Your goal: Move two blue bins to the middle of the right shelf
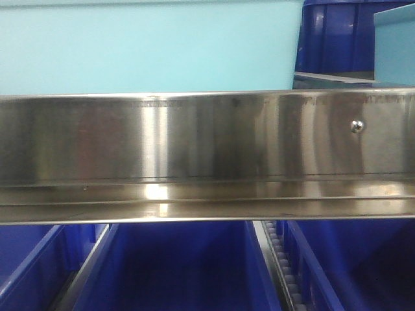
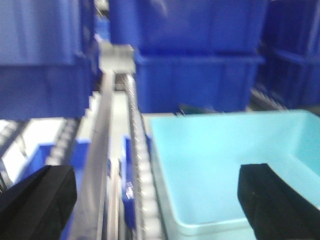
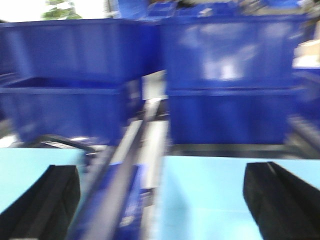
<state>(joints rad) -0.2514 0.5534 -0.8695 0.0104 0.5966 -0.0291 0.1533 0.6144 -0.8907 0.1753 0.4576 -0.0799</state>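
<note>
In the front view a pale cyan bin [image 1: 149, 45] fills the space above the shiny steel front rail of the right shelf middle [image 1: 207, 136]. A sliver of a second pale cyan bin [image 1: 397, 48] shows at the far right. My left gripper [image 2: 155, 207] is open. Its right finger [image 2: 275, 202] hangs over the inside of a pale cyan bin [image 2: 220, 165] and its left finger [image 2: 35, 202] over the roller track. My right gripper [image 3: 162, 205] is also open, straddling a rail between one pale cyan bin [image 3: 210, 195] and another [image 3: 25, 167]. Both wrist views are blurred.
Dark royal-blue bins [image 2: 195, 75] are stacked behind the cyan ones, and more [image 3: 75, 75] fill the right wrist view. Below the steel rail sit further dark bins [image 1: 175, 265] beside a roller track [image 1: 282, 265]. A screw head [image 1: 356, 126] marks the rail's right end.
</note>
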